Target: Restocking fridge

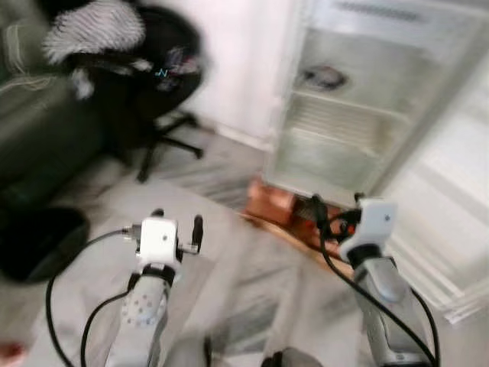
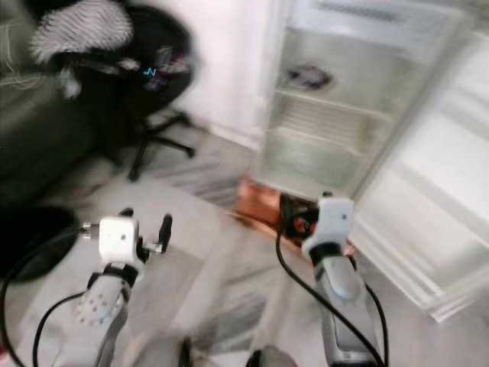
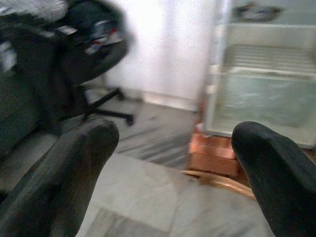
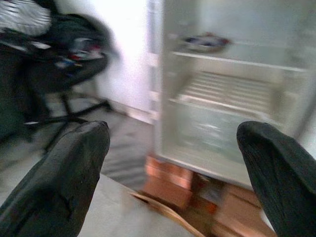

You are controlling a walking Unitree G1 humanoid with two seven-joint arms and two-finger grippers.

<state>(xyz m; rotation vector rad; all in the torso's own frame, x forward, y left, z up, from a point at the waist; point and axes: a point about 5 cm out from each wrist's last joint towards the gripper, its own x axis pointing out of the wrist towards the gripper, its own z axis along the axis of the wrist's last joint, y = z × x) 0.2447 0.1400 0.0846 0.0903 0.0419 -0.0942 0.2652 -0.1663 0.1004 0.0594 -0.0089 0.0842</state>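
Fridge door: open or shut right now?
Open. The fridge interior shows, with bare wire shelves and one dark item on the upper shelf; the door is swung out on the robot's right.

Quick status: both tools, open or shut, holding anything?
Left tool: open, empty, aimed toward the fridge.
Right tool: open, empty.

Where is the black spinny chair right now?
The black office chair stands on the robot's left, beside the dark sofa and left of the open fridge.
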